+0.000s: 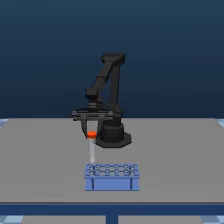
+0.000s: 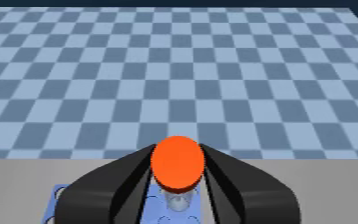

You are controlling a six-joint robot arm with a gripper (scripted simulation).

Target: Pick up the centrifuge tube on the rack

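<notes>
Hanging upright at frame centre, the centrifuge tube [image 1: 91, 146] is clamped at its cap by the gripper [image 1: 91, 133], directly above the rack [image 1: 112, 177].

gripper [image 1: 91, 131] holding centrifuge tube [image 1: 91, 145], above rack [image 1: 112, 176]

1. The slim, pale translucent centrifuge tube [image 1: 91, 149] carries a round orange-red cap [image 2: 177, 163].
2. The low rectangular rack [image 1: 112, 176] is blue, with thin dark legs at its front.
3. The jointed robot arm [image 1: 107, 95] and its gripper [image 1: 92, 131] are black.
4. The flat table top [image 1: 45, 160] is plain grey.
5. The floor [image 2: 175, 75] shows a checkered pattern of light and darker blue.
</notes>
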